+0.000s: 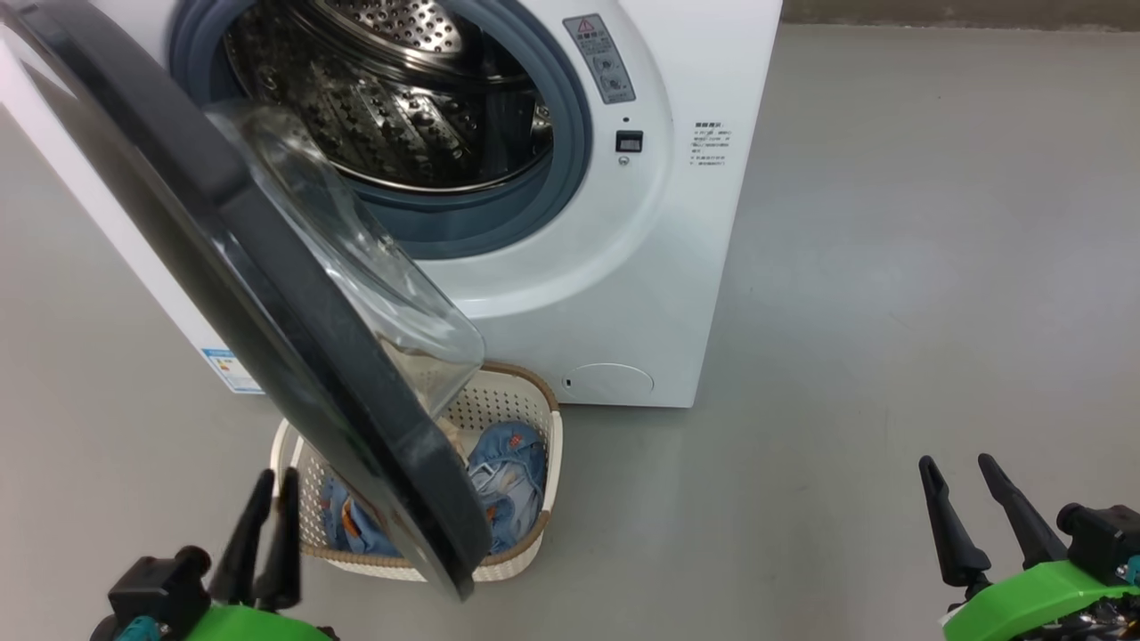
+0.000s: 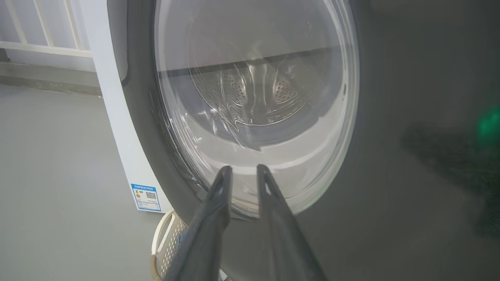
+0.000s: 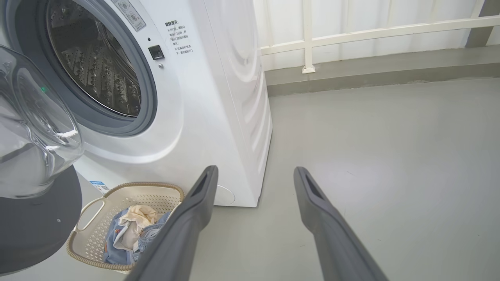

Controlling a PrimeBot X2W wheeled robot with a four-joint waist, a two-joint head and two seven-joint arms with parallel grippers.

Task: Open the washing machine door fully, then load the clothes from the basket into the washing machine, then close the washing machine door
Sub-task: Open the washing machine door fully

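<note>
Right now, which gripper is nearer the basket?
Left. The left gripper is close by the left end of the basket; the right gripper is far off to the basket's right, over the floor.

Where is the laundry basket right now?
In the head view the basket sits on the floor at lower centre-left, in front of the washing machine, partly hidden behind the open door.
</note>
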